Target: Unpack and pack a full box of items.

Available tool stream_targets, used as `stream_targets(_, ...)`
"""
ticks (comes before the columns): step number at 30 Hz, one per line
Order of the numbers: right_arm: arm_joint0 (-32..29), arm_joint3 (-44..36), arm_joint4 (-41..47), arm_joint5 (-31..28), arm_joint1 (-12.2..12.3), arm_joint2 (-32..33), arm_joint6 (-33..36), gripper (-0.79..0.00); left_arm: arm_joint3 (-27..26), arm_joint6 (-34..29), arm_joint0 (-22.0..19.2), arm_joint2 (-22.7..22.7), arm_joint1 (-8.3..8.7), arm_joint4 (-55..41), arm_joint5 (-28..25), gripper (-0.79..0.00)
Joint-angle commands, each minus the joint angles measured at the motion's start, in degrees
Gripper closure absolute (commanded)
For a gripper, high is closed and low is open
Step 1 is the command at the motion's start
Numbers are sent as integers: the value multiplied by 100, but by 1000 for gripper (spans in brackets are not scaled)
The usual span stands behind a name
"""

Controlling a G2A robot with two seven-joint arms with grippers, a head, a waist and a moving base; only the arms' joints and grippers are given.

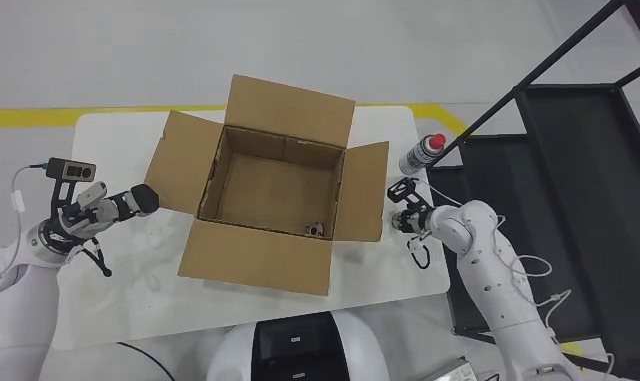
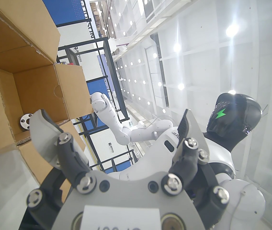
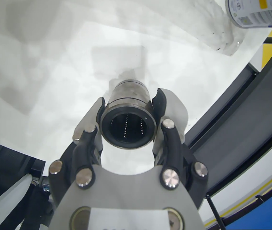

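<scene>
Top view: open cardboard box (image 1: 270,186) on white table (image 1: 120,301), all four flaps spread outward, set between the two grippers. Left gripper (image 1: 143,199) over the table, near the box's left flap but apart from it. Right gripper (image 1: 407,221) just beside the right flap, over the strip of table between box and dark rack (image 1: 540,181). Small metal flange (image 1: 316,227) on the box floor against the wall nearest the robot, closer to the right gripper than to the left. Red-capped can (image 1: 422,153) beyond the right gripper, farther from the robot, near the table's far corner.

Left wrist view: left gripper (image 2: 113,120) with fingers (image 2: 42,125) spread wide apart, nothing between them. Box interior ahead of the gripper and off to one finger's side, with the flange low inside it.

Right wrist view: right gripper (image 3: 130,100) clamped on a steel bearing (image 3: 128,118). Bearing a short hollow cylinder with rows of small balls lining its bore, gripped by one finger on each side of the barrel, open end facing the wrist. Far end of the bearing close over the table; contact not discernible. Can ahead of the gripper and off to one side, well apart from the bearing. Rack edge alongside the gripper on the same side as the can.
</scene>
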Motion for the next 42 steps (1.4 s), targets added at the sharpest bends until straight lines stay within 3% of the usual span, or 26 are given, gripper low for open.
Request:
stream_targets(1,-35,-61,67,10,13,42,25,-785,0,0,0,0,0,0,0,-785)
stream_targets(10,-459,-767,626,-111,100,459,-57,-785,0,0,0,0,0,0,0,-785)
stream_targets(14,-1062,-1825,1115,-724,201,1008,-95,-785,0,0,0,0,0,0,0,-785)
stream_targets(20,-2034,-3550,1579,-475,287,1982,143,-785,0,0,0,0,0,0,0,-785)
stream_targets(24,-2234,-4415,2139,-496,304,2165,28,-785,0,0,0,0,0,0,0,-785)
stream_targets(31,-1719,-4781,2854,-835,343,1421,-127,-785,0,0,0,0,0,0,0,-785)
stream_targets(37,-683,-4062,2409,-522,299,84,-302,-785,0,0,0,0,0,0,0,-785)
stream_targets(42,-196,-3647,2108,-62,227,-546,-763,-785,0,0,0,0,0,0,0,-785)
